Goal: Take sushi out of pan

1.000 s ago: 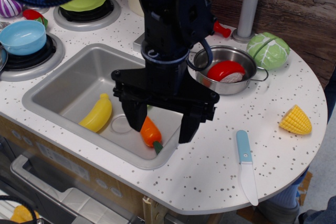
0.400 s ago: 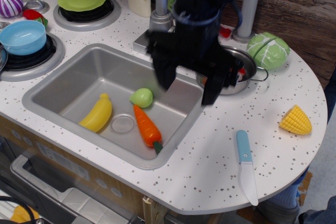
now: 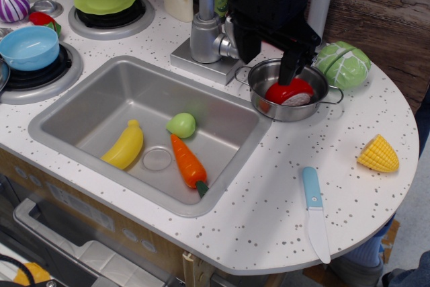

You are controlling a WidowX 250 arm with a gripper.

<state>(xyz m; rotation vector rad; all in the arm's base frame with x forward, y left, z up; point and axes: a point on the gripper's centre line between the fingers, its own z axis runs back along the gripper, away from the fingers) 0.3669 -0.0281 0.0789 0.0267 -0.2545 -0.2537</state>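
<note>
Above the pan [image 3: 304,107], the hand [image 3: 269,55] hangs wide open over the sushi [image 3: 289,91].

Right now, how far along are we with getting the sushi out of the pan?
Early stage. Done: the gripper is positioned over the pan, jaws open, one finger reaching down toward the sushi. In hand: nothing; the sushi lies in the pan, ungrasped. Left: lower onto the sushi, close, lift it clear and set it on the counter.
</note>
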